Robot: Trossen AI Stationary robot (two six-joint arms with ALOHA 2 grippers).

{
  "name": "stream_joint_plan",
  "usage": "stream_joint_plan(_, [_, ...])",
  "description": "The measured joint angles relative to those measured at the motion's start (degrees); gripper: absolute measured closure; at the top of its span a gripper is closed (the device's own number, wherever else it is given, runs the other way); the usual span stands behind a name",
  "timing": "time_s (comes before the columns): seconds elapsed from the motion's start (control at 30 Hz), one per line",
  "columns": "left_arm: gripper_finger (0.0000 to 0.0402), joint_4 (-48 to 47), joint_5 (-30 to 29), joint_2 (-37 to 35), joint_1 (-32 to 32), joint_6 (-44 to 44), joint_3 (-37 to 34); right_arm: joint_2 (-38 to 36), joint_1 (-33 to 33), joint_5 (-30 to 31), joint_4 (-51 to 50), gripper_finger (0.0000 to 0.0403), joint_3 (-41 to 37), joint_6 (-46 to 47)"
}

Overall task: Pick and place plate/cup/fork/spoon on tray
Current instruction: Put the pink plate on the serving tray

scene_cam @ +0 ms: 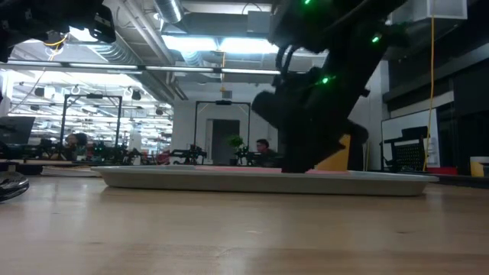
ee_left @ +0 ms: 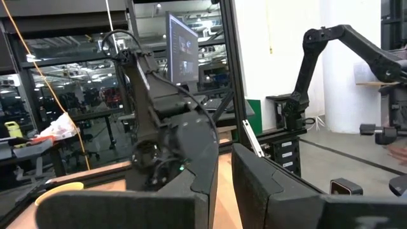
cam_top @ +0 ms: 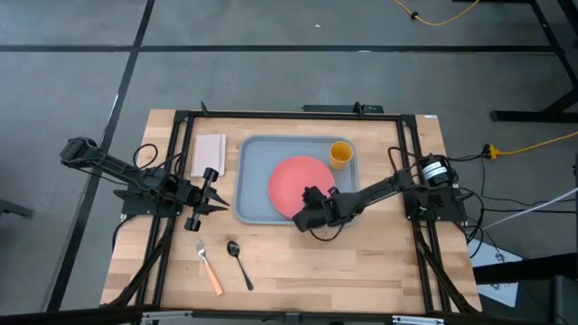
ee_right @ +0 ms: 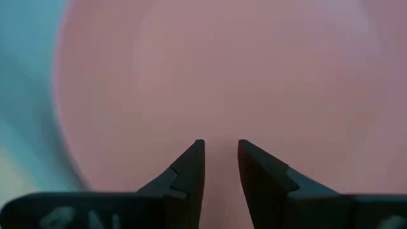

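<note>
Two arms over a wooden counter [cam_top: 361, 271], noted left to right. Left gripper [cam_top: 215, 206] hangs at the left side, just off the tray's left rim; its jaws stand a little apart, empty, as the left wrist view shows, fingers [ee_left: 191, 191] with a narrow gap between them. Behind it lies a pale pad [cam_top: 209, 154], near the tray's far left corner but not touching it. In front, on bare wood: fork [cam_top: 208, 267], tines away from the front edge, orange handle toward it; spoon [cam_top: 239, 263] just to its right, bowl away from the front edge; the two near each other, apart, both well clear of the tray.

Tray [cam_top: 253, 171] sits mid-counter, grey-blue, long side across. Plate [cam_top: 293, 181] lies flat inside it, roughly central, toward the near rim. Cup [cam_top: 340, 153] stands upright in the tray's far right corner, beside the plate; whether they touch, cannot tell.

Right gripper [cam_top: 310, 200] reaches in from the right, over the plate's near right edge and the tray's near rim. Right wrist view: fingers [ee_right: 191, 168] a short way apart, released, nothing between them, plate [ee_right: 222, 76] filling the picture beyond. Low view: tray [scene_cam: 260, 180] a thin slab on the counter; dark right arm [scene_cam: 321, 92] down over it; cup partly hidden behind that arm.
</note>
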Motion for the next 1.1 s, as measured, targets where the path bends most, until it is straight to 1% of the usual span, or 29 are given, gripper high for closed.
stream_joint_plan(0.1, [0.0363, 0.00, 0.00, 0.00, -0.02, 0.00, 0.00, 0.61, -1.60, -1.82, 0.65, 0.0304, 0.00, -1.19])
stream_joint_plan(0.4, [0.0363, 0.01, 0.00, 0.00, -0.02, 0.00, 0.00, 0.72, -4.83, -2.03, 1.54, 0.0304, -0.02, -5.50])
stream_joint_plan(0.53, [0.0363, 0.00, 0.00, -0.01, -0.01, 0.00, 0.00, 0.72, -6.26, -3.63, 1.46, 0.0304, -0.02, -6.31])
stream_joint_plan(0.73, [0.0363, 0.01, 0.00, -0.01, 0.00, 0.00, 0.00, 0.72, -7.71, -2.71, 1.32, 0.0304, -0.02, -7.32])
stream_joint_plan(0.9, [0.0363, -0.02, 0.00, 0.00, -0.01, 0.00, 0.00, 0.70, -7.97, 0.61, 2.87, 0.0304, 0.21, -9.72])
stream_joint_plan(1.03, [0.0363, 0.00, 0.00, 0.00, -0.01, 0.00, 0.00, 0.61, -6.97, 0.63, 2.38, 0.0304, 3.06, -11.30])
stream_joint_plan(1.1, [0.0363, 0.01, 0.00, -0.02, -0.02, 0.00, 0.00, 0.59, -5.80, -0.31, 1.37, 0.0304, 5.26, -11.90])
